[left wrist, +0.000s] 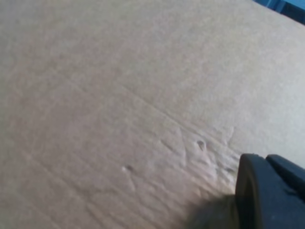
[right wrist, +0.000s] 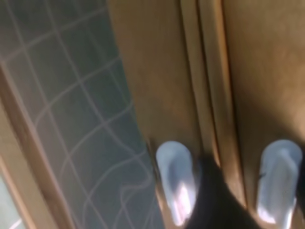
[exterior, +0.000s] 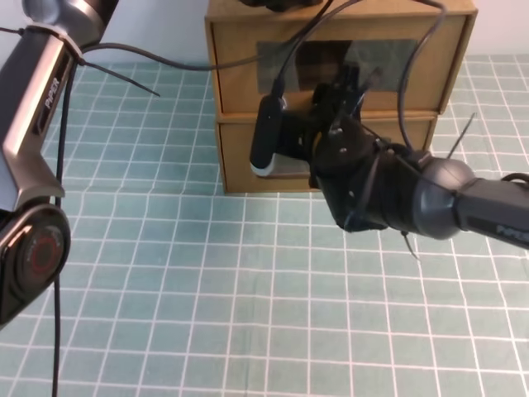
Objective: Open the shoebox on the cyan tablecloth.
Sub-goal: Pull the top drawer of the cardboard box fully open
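Note:
Two brown cardboard boxes stand stacked on the cyan tablecloth [exterior: 207,289]. The shoebox [exterior: 240,58] is the upper one, with its window facing me. Its white tab [right wrist: 279,176] shows in the right wrist view, below the window and just beyond the seam between the boxes. My right gripper [exterior: 351,89] is turned on its side against the box fronts. It [right wrist: 259,205] is open, with a dark finger [right wrist: 217,205] on one side of that tab and the other finger at the frame's right edge. My left gripper [left wrist: 271,191] rests shut on the shoebox's top [left wrist: 119,95].
The lower box [exterior: 235,157] has its own white tab [right wrist: 174,176] above its window [right wrist: 71,119], close beside my right finger. The left arm [exterior: 33,124] stands at the left edge. Black cables [exterior: 190,59] cross the shoebox front.

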You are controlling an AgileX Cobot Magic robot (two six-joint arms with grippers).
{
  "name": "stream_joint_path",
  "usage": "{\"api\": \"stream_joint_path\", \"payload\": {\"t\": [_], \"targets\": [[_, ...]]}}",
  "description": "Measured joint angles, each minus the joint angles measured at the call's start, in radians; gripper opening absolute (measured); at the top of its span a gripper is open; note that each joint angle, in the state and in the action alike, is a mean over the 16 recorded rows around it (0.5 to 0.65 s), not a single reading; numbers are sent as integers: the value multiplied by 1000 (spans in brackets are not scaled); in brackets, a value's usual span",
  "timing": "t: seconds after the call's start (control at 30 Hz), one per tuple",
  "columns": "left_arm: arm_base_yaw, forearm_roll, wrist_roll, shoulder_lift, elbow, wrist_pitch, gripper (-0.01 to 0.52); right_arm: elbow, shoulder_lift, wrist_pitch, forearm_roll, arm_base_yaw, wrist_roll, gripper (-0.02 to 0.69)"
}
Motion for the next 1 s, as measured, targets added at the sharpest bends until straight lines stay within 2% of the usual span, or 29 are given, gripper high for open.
{"api": "stream_joint_path", "payload": {"t": [0.47,1.0], "targets": [[1,14,-7,8,-5,9,-5,-44,28,14,50,-4,-21,292],[-5,47,-65,10,-12,18,-5,206,-113,60,72,78,109,8]]}}
